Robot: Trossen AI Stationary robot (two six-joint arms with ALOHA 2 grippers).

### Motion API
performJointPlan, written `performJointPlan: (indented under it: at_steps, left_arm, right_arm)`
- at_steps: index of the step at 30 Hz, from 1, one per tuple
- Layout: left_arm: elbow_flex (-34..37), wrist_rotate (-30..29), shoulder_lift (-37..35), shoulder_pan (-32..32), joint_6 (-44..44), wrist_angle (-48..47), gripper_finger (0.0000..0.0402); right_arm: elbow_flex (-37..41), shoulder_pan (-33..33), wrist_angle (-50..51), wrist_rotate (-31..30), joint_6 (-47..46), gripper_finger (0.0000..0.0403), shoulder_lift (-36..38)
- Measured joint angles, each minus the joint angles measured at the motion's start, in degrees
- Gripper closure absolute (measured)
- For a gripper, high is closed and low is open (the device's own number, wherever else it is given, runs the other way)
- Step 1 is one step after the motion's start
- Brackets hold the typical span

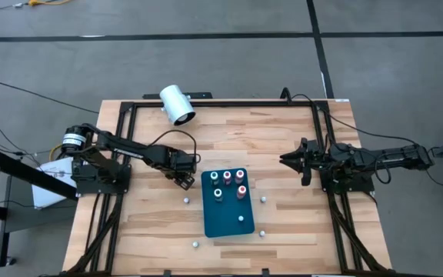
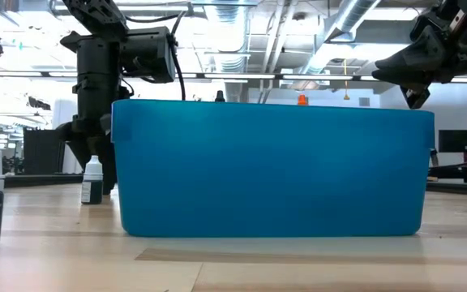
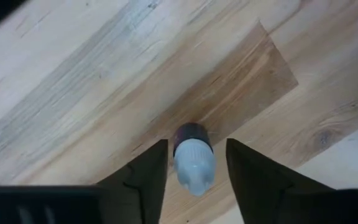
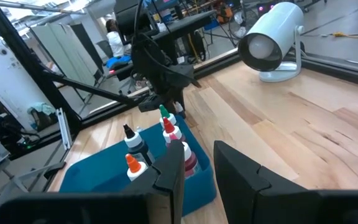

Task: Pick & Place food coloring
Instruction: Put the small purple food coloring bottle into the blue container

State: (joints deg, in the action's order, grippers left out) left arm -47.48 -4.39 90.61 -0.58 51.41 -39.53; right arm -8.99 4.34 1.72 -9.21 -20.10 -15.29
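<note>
Pale wood planks make up the table [image 1: 283, 154], framed by a dark rail, with grey floor around it. From above, a teal bin stands mid-table carrying a cluster of small bottles [image 1: 229, 183] at its far end, and tiny white caps [image 1: 264, 199] dot the wood around it. The left gripper [image 1: 184, 175] sits low just beside the bin's far-left corner; the right gripper [image 1: 289, 160] hangs apart from the bin. A white cylinder [image 1: 177, 105] lies at the table's far edge. What the overhead picture hides, the left wrist view gives: a dark bottle [image 3: 193, 155] with a pale top stands on the wood between the left fingers [image 3: 143, 174], which are spread with gaps on both sides, not touching it. The right wrist view shows its own fingers [image 4: 171, 168] apart on nothing, with orange, dark, red and green-tipped bottles in the bin beyond. At table height the bin fills the picture as a blue wall, one bottle [image 2: 92, 180] standing beside it under the left arm, with an office room and ceiling ducts behind.
</note>
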Motion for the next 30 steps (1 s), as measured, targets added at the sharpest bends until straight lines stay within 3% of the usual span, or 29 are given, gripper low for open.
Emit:
performJointPlan:
  at_steps: [14, 19, 30]
  left_arm:
    - [0.0, -0.1, 0.0, 0.0, -0.1, 0.0, 0.0334]
    - [-0.7, 0.3, 0.0, 0.0, -0.4, -0.9, 0.0338]
    - [-14.2, -0.5, 0.0, 1.9, -3.9, -16.0, 0.0338]
  right_arm:
    - [0.0, 0.0, 0.0, 0.0, -0.1, 0.0327, 0.0]
    - [0.0, 0.0, 0.0, 0.0, -0.1, 0.0327, 0.0]
    - [0.0, 0.0, 0.0, 0.0, -0.1, 0.0327, 0.0]
